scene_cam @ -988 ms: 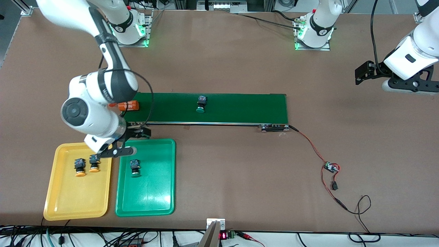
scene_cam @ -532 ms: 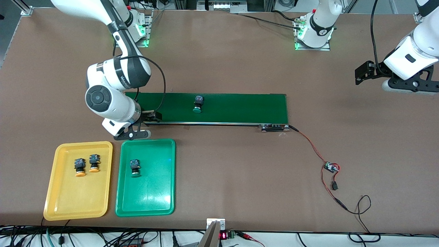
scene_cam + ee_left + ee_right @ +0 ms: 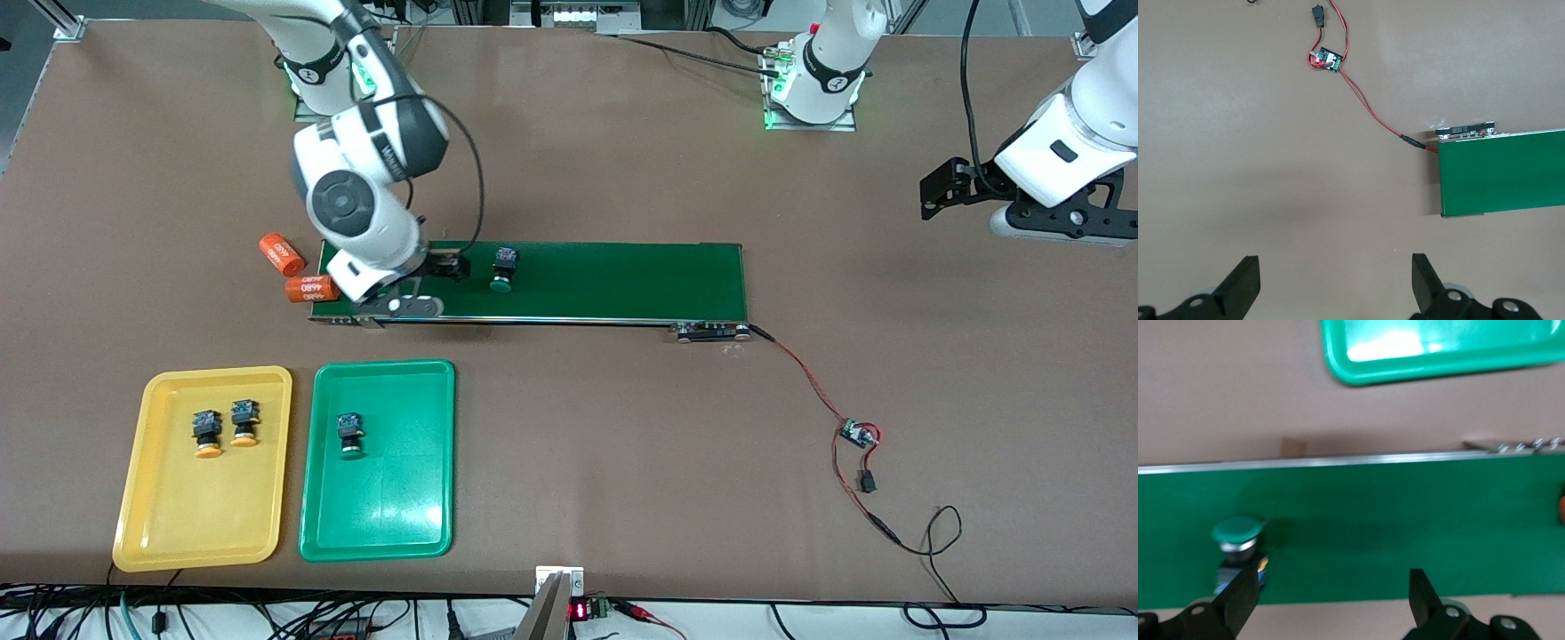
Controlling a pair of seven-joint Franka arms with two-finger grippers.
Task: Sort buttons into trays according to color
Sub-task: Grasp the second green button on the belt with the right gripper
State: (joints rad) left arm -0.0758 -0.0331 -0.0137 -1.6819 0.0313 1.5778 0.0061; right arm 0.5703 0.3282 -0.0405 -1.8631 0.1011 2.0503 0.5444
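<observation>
Your right gripper (image 3: 1328, 600) hangs wide open and empty over the long dark-green conveyor belt (image 3: 605, 280), at the right arm's end of it. A green-capped push-button with a dark blocky body (image 3: 503, 270) sits on the belt just beside it, perhaps touching one finger (image 3: 1241, 597); you can't quite tell.

Two yellow-orange-capped buttons (image 3: 221, 428) lie in the shallow yellow plastic tray (image 3: 142, 533). Another green-capped button (image 3: 350, 434) lies in the green tray (image 3: 427, 524).

Your left gripper (image 3: 1335, 283) waits open and empty over bare table.
</observation>
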